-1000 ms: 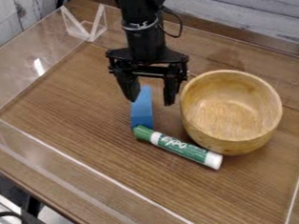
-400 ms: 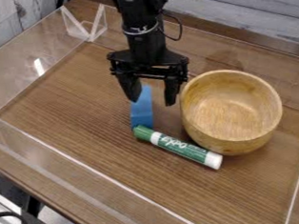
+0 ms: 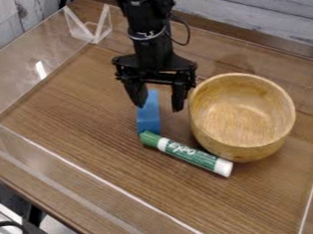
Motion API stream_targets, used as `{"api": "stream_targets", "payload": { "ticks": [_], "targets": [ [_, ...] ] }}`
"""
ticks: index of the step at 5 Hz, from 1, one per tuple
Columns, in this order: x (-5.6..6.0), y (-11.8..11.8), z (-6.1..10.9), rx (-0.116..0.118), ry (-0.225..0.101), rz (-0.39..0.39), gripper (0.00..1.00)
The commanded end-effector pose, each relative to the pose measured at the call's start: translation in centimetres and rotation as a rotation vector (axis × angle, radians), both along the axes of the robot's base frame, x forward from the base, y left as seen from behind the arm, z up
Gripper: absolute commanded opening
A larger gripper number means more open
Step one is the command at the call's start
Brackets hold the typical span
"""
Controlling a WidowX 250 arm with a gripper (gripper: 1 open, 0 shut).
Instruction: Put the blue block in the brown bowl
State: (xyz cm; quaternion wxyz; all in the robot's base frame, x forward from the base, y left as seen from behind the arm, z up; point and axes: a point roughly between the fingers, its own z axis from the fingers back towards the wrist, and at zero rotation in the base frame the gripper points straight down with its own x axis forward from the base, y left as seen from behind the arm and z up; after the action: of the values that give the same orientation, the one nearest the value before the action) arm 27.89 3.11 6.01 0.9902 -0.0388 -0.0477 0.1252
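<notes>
I have the gripper (image 3: 154, 93) pointing straight down over the blue block (image 3: 149, 116), jaws spread wide and holding nothing. The block lies on the wooden table (image 3: 66, 115), just left of the brown bowl (image 3: 242, 115) and touching or nearly touching the green-and-white marker (image 3: 185, 153) (hard to tell which). I judge this the pre-grasp step: next I need to straddle the block, close, and lift clear of the marker.
</notes>
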Motion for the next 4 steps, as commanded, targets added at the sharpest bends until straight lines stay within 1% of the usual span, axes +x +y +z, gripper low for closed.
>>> {"api": "stream_targets", "payload": {
  "ticks": [1,4],
  "targets": [
    [0.52,0.32,0.68,0.013,-0.037,0.002,1.00],
    [0.80,0.42,0.64,0.032,-0.058,-0.006,1.00]
  ]
}}
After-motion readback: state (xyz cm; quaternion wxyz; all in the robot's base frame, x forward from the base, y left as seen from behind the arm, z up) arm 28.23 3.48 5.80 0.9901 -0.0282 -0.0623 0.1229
